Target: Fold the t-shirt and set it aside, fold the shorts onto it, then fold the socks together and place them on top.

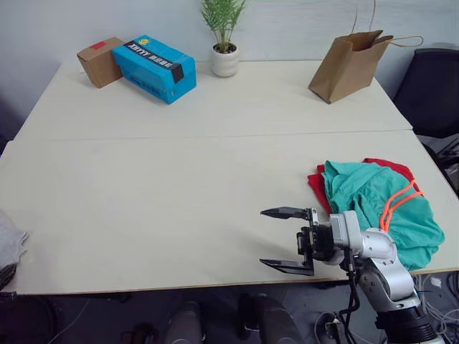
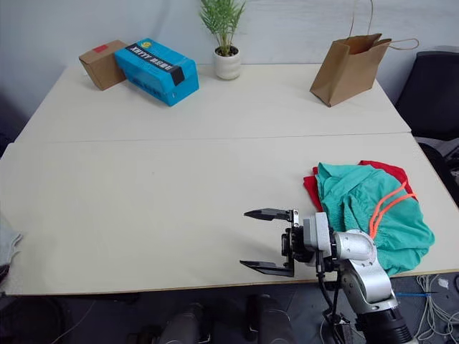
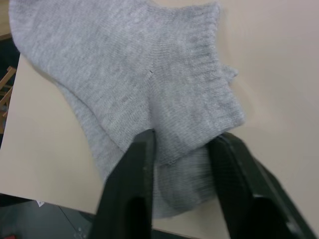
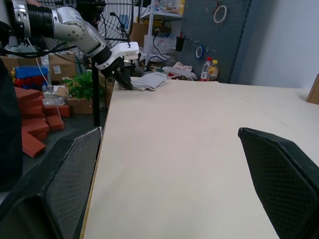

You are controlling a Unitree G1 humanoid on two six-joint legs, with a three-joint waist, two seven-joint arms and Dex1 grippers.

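Nearest the head camera, at lower right of the frame, the right gripper hangs over the table's front edge with its two black fingers spread wide and nothing between them. Just right of it, near the right edge, the shorts lie in a rumpled teal heap, orange drawstring looped on top. They cover most of the t-shirt, of which only red margins show at the left and upper sides, so its fold cannot be judged. At the far left edge, the socks are cut off by the frame. In the left wrist view the left gripper has its fingers closing in on the grey knit socks, not yet pinching their lower end near the table's rim. Along the upper part of the frame stand a cardboard box, a blue box, a potted plant and a paper bag.
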